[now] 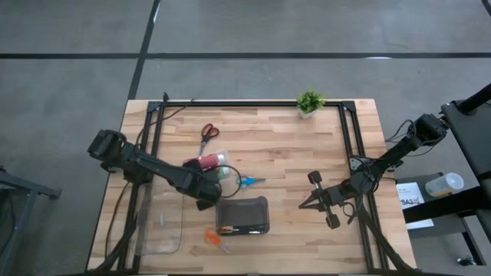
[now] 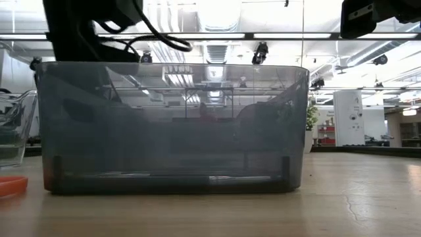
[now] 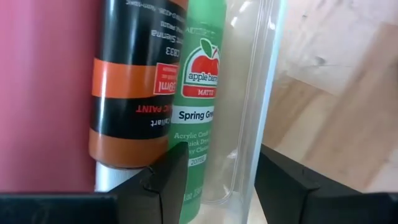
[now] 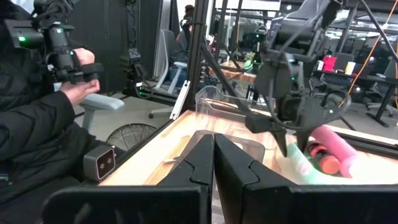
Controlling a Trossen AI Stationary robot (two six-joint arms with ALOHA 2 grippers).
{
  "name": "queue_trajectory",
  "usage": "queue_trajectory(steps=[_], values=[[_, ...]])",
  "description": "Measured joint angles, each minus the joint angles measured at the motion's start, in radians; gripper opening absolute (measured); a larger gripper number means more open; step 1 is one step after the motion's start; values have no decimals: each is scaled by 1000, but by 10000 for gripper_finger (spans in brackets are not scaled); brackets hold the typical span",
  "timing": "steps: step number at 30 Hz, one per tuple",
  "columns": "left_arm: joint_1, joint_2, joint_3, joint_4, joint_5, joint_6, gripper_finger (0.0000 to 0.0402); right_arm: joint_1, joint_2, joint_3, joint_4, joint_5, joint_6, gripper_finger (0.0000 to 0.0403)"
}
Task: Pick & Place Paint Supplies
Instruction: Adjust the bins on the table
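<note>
High view: the left pincer (image 1: 209,186) sits over the paint tubes (image 1: 211,162) mid-counter (image 1: 268,146). Left wrist view: its fingers (image 3: 163,180) are spread around the green tube (image 3: 200,93). Right wrist view: the right pincer (image 4: 214,163) is closed, empty

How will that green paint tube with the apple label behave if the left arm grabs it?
The green paint tube looks round and smooth, so it may roll or slip between the fingers. It lies against the black and orange tube, which will probably shift too.
</note>
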Motion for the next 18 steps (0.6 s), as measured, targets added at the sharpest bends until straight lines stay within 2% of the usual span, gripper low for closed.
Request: queue_trajectory(steps=[14, 18], values=[[214, 0, 0, 66, -8, 307, 177, 0, 0, 0, 0, 0, 0, 8], [272, 0, 0, 76, -40, 371, 177, 1, 0, 0, 0, 0, 0, 8]])
